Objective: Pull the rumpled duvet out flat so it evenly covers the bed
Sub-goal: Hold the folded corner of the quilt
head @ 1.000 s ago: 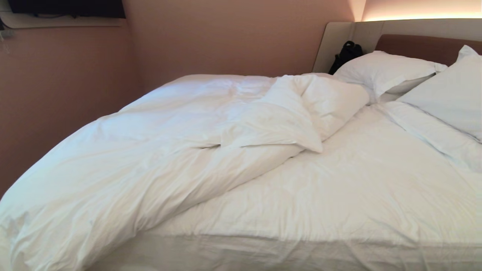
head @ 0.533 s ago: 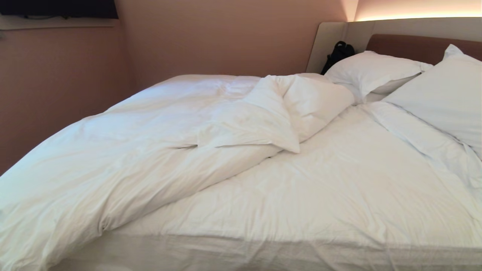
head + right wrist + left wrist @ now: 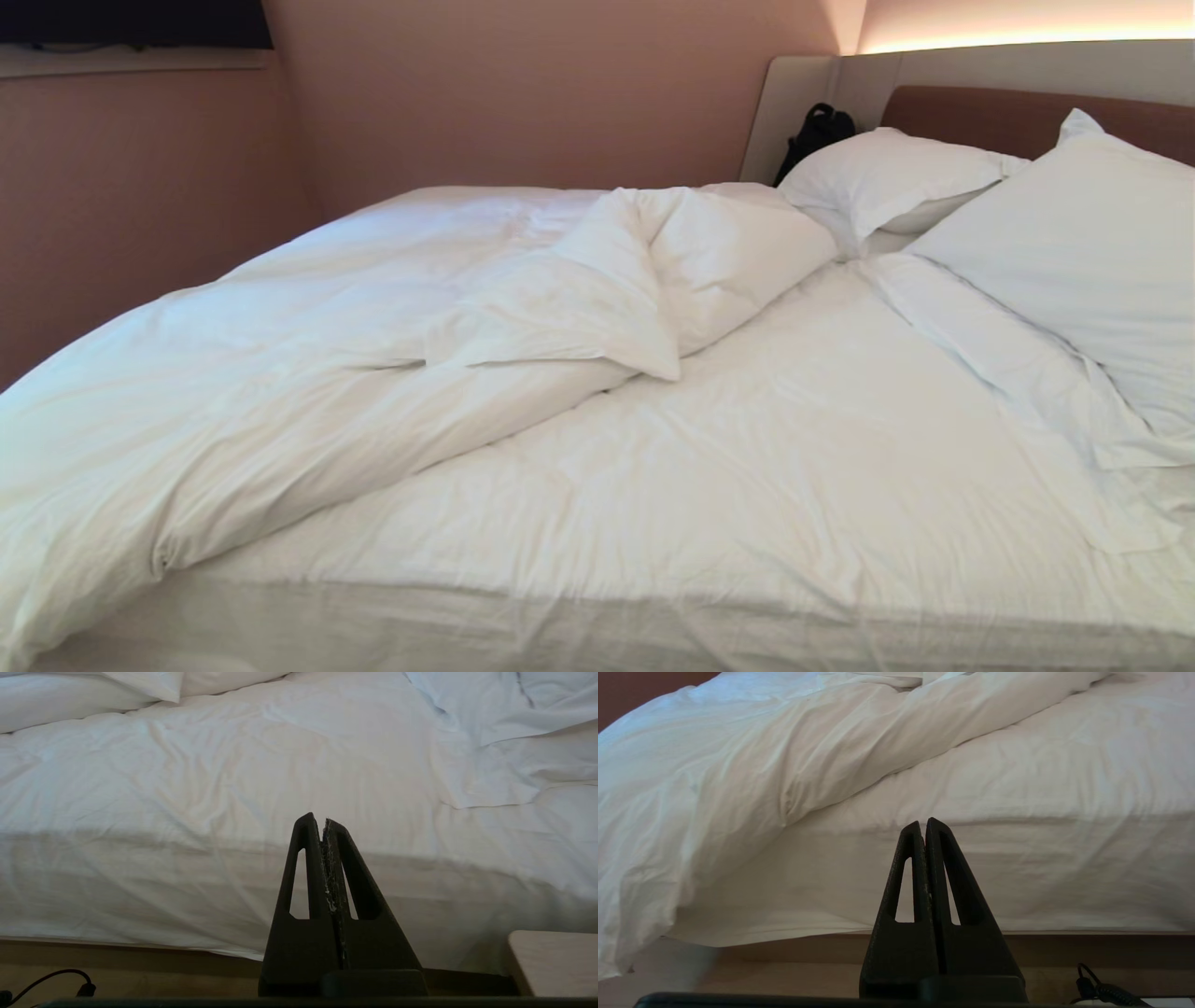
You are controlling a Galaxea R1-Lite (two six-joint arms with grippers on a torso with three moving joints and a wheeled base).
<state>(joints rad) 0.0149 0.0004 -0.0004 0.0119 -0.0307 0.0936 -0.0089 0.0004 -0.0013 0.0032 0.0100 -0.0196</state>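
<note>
On the bed (image 3: 794, 485), the duvet (image 3: 308, 373) lies bunched toward the robot's left, one corner folded back. Left gripper (image 3: 925, 826) and right gripper (image 3: 322, 823) hang low beside the mattress — both closed, empty. Best grab that folded corner first — then pull rightward.

Head camera overlooks the bed (image 3: 747, 448) from its side; both wrist cameras face its edge, seemingly close.

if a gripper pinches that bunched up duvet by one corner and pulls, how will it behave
The duvet is probably floppy: it lies in soft folds and droops over the bed edge, so a pinched corner should stretch before the bulk follows. It looks puffy, so likely light for its size. Its folded-over flap may drag rather than unfold.
</note>
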